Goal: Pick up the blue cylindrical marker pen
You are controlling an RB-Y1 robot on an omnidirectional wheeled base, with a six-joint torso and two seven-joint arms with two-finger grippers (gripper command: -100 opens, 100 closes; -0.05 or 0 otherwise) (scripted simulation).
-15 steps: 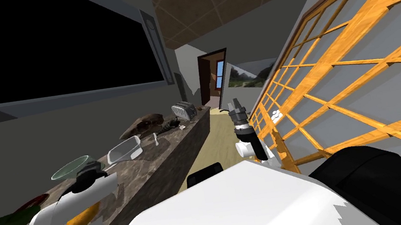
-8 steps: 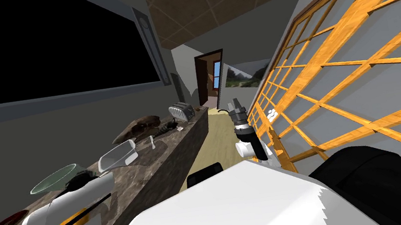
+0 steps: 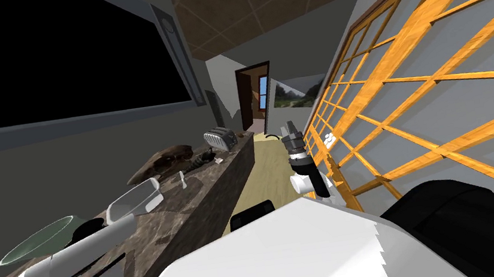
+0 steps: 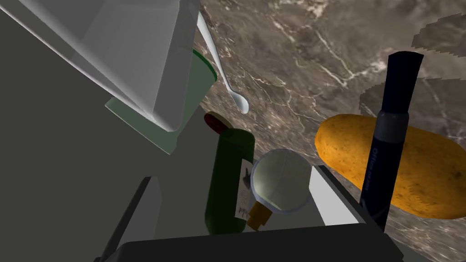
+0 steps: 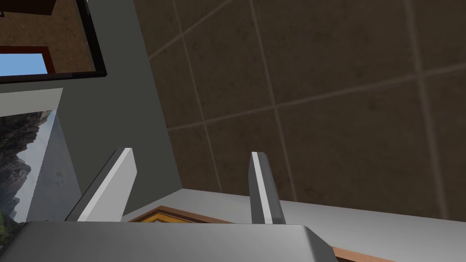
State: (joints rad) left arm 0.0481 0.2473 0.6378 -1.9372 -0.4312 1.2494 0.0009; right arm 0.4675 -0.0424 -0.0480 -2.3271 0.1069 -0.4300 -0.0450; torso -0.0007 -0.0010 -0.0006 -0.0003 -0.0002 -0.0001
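Marble counter (image 4: 318, 54) | marker pen (image 4: 387, 145): dark-blue cyl, grey band, pale lettering | L gripper (image 4: 232, 175) spread | R gripper (image 5: 191, 152) spread

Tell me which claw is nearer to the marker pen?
Left. The left claw is open over the counter, the marker pen just beside one finger. The right claw points up by the lattice wall, far away.

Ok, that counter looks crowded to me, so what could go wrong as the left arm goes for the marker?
1. The open left tool frames the green bottle and the magnifying glass, while the marker lies outside its fingers. Closing here would likely catch the wrong thing.
2. The marker crosses the potato, so a sideways approach may nudge the potato and roll the marker away.
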